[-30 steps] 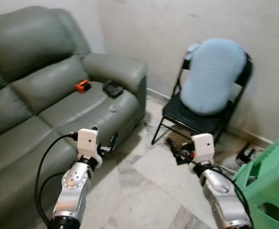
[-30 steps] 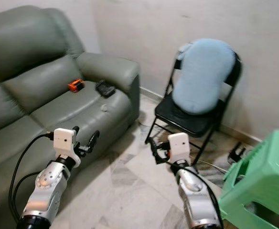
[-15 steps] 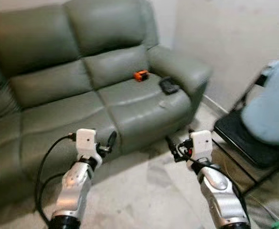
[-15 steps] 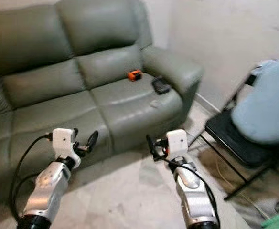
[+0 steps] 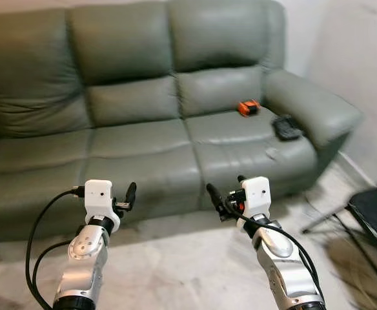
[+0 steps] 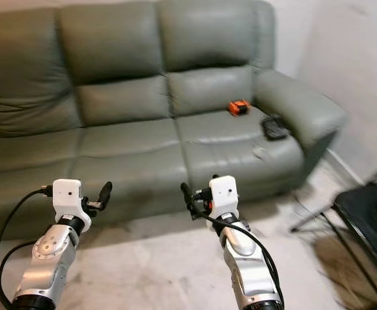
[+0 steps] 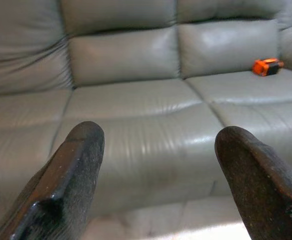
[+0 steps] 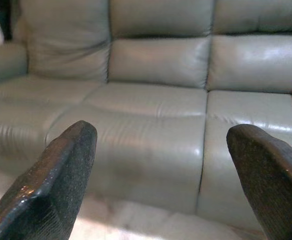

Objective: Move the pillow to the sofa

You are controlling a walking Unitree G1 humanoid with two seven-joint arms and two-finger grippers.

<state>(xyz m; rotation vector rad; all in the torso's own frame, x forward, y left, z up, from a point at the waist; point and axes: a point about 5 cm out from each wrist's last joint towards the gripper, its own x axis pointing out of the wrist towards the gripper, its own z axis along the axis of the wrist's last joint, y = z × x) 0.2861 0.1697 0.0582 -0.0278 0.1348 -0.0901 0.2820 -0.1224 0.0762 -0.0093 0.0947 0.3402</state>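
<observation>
both jaws, left and right, gape wide and empty before the green sofa.

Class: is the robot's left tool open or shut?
Open. Left tool: its two black fingers stand wide apart, the sofa showing between.

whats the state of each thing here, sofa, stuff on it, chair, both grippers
sofa: middle and left seats bare, no pillow on it
orange object: lying on the right seat cushion
black object: lying on the right seat beside the armrest
folding chair: standing on the floor right of the sofa, cut off by the frame edge
left gripper: open, holding nothing
right gripper: open, holding nothing
</observation>
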